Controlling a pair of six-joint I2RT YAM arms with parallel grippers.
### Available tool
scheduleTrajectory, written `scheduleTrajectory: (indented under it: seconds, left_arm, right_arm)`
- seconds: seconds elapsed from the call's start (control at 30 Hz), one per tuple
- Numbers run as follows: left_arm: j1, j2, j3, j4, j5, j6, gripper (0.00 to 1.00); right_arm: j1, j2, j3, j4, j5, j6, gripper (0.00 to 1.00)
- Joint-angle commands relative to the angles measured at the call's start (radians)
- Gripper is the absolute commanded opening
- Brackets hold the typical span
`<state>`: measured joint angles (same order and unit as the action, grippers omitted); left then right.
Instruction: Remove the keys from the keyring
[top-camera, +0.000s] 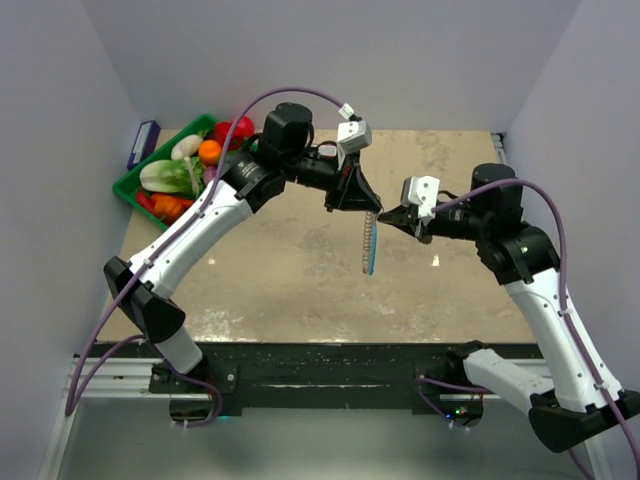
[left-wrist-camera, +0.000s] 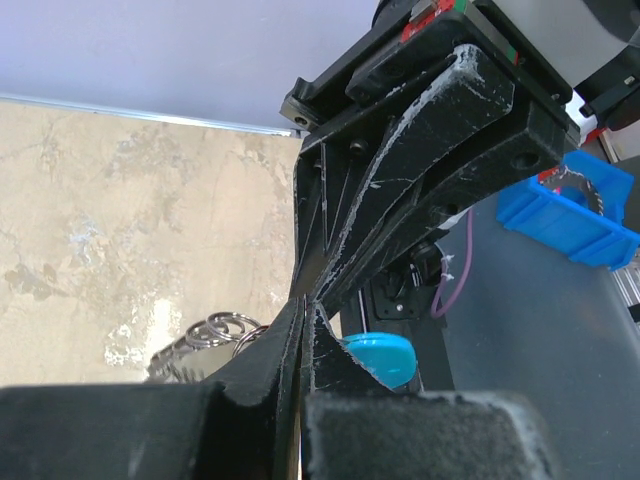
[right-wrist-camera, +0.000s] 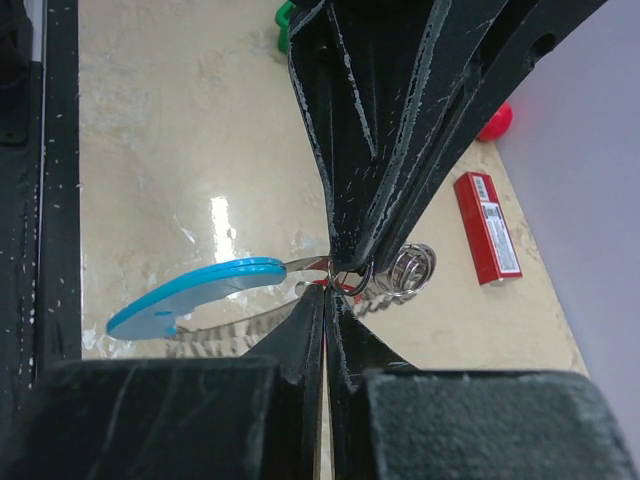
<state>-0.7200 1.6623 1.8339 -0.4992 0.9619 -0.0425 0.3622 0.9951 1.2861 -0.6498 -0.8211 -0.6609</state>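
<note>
The keyring (top-camera: 369, 240) hangs above the table's middle as a narrow strand, with its blue section (top-camera: 371, 266) along the right side. My left gripper (top-camera: 367, 207) is shut on its top; the right wrist view shows those tips pinching a small wire ring (right-wrist-camera: 352, 276). My right gripper (top-camera: 384, 219) meets it from the right and is shut, with a red sliver of a key (right-wrist-camera: 342, 287) between its tips. The blue piece (right-wrist-camera: 195, 292), jagged silvery keys (right-wrist-camera: 235, 325) and stacked rings (right-wrist-camera: 410, 268) trail beside the pinch. In the left wrist view the blue piece (left-wrist-camera: 385, 358) and rings (left-wrist-camera: 218, 330) flank my left fingers (left-wrist-camera: 270, 365).
A green tray (top-camera: 128, 186) of toy vegetables sits at the back left, with a dark blue box (top-camera: 143, 143) against the wall behind it. A long red box (right-wrist-camera: 487, 228) lies on the table. A blue bin (left-wrist-camera: 565, 222) shows beyond the table's near edge.
</note>
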Motion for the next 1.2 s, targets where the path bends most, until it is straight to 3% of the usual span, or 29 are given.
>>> scheduleTrajectory:
  seconds: [0.0, 0.2, 0.3, 0.37, 0.57, 0.9, 0.97, 1.0, 1.17]
  left_arm:
    - [-0.006, -0.013, 0.016, 0.097, 0.017, -0.014, 0.0]
    - [-0.006, -0.013, 0.016, 0.097, 0.02, -0.014, 0.0]
    - [-0.004, -0.018, 0.016, 0.094, 0.017, -0.01, 0.0]
    - [-0.004, -0.021, 0.015, 0.093, 0.015, -0.007, 0.0]
    - [0.001, -0.036, 0.002, 0.093, 0.014, 0.0, 0.0]
    - [0.004, -0.056, -0.018, 0.105, 0.017, -0.008, 0.0]
    - [0.007, -0.064, -0.025, 0.106, 0.012, -0.005, 0.0]
    - [0.013, -0.073, -0.033, 0.114, 0.012, -0.008, 0.0]
    - [0.024, -0.078, -0.038, 0.123, 0.024, -0.016, 0.0]
  right_arm:
    - [0.029, -0.006, -0.013, 0.053, -0.004, 0.049, 0.0]
    - [0.029, 0.002, 0.009, 0.049, 0.011, 0.057, 0.01]
    - [0.029, -0.012, 0.025, -0.006, 0.014, 0.021, 0.19]
    - [0.029, -0.024, 0.051, -0.036, 0.008, 0.014, 0.25]
    - [0.024, -0.061, 0.113, -0.136, 0.066, -0.014, 0.36]
    - [-0.052, -0.059, 0.128, -0.076, 0.079, 0.095, 0.51]
    - [-0.08, -0.053, 0.14, -0.076, 0.03, 0.106, 0.52]
    - [-0.145, -0.029, 0.157, -0.074, -0.081, 0.118, 0.52]
    - [-0.303, 0.01, 0.13, 0.013, -0.338, 0.203, 0.53]
